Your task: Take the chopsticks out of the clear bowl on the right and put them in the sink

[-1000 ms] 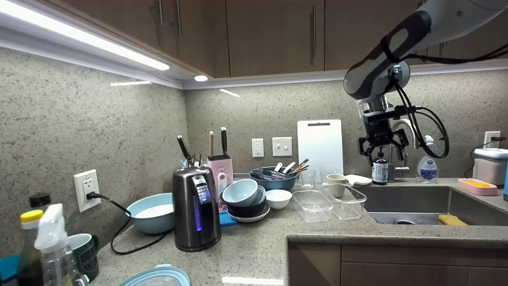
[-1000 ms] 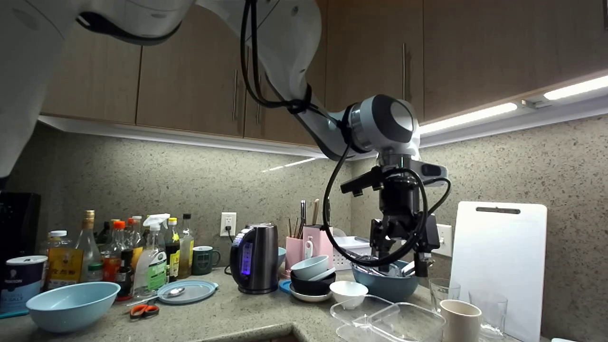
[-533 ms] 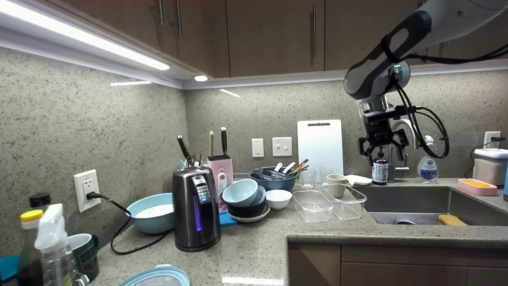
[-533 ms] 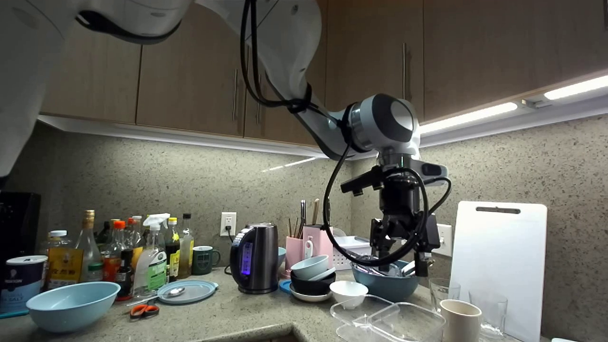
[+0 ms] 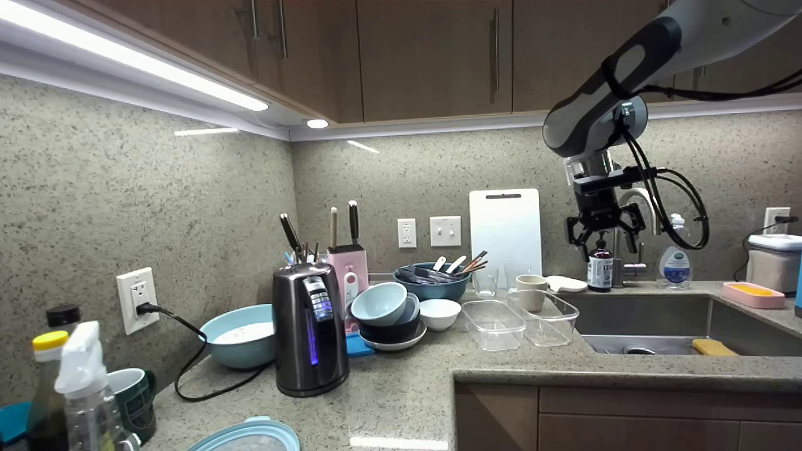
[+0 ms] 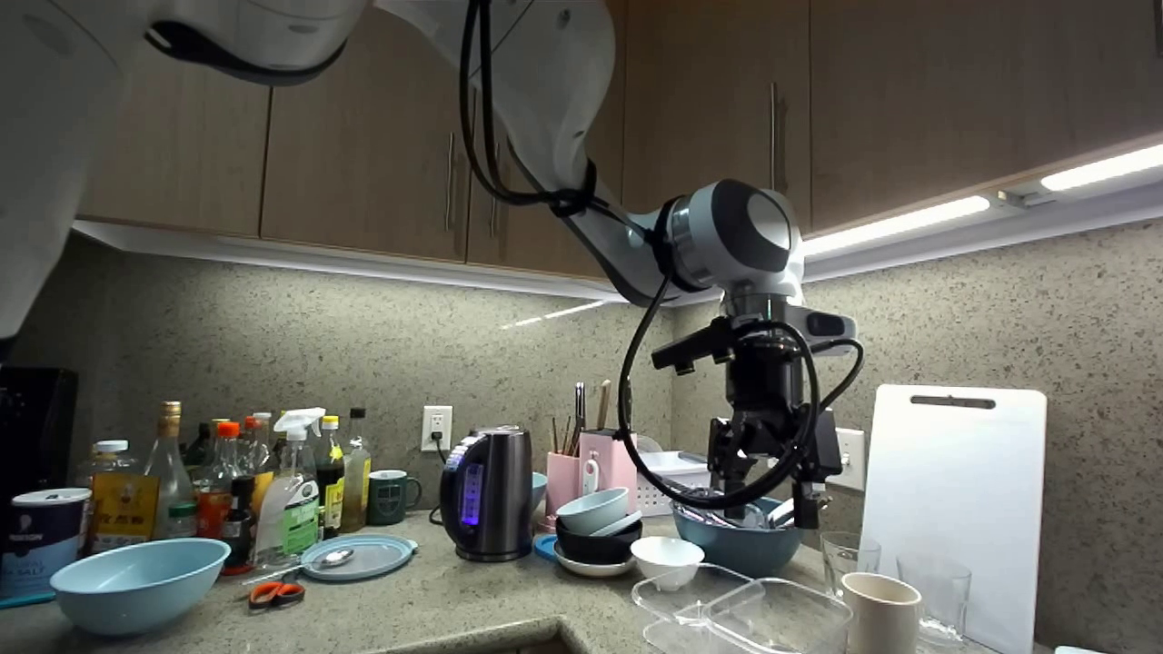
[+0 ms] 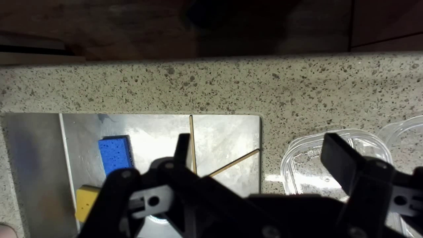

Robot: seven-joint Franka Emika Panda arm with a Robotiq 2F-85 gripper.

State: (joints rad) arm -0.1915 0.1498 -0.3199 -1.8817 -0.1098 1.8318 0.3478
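The chopsticks, two thin light-brown sticks, lie apart at an angle in the sink in the wrist view: an upright one point(image 7: 193, 145) and a slanted one point(image 7: 234, 162). My gripper hides their lower ends. The steel sink point(image 7: 228, 132) also shows in an exterior view point(image 5: 651, 313). The clear bowl point(image 7: 314, 165) beside it is see-through with rounded corners, and no sticks show in it. It stands on the counter in both exterior views point(image 5: 551, 332) point(image 6: 790, 622). My gripper point(image 7: 256, 142) is open and empty, high above the sink's edge and the bowl, in both exterior views point(image 5: 608, 250) point(image 6: 765, 504).
A second clear bowl point(image 5: 495, 329) stands alongside. A beige mug point(image 5: 531, 291), drinking glasses point(image 6: 936, 590) and a white cutting board point(image 6: 954, 509) are behind. A blue bowl point(image 5: 438, 291) holds utensils. Blue point(image 7: 115, 153) and yellow point(image 7: 86, 200) sponges lie in the sink. The tap point(image 5: 645, 197) rises behind the gripper.
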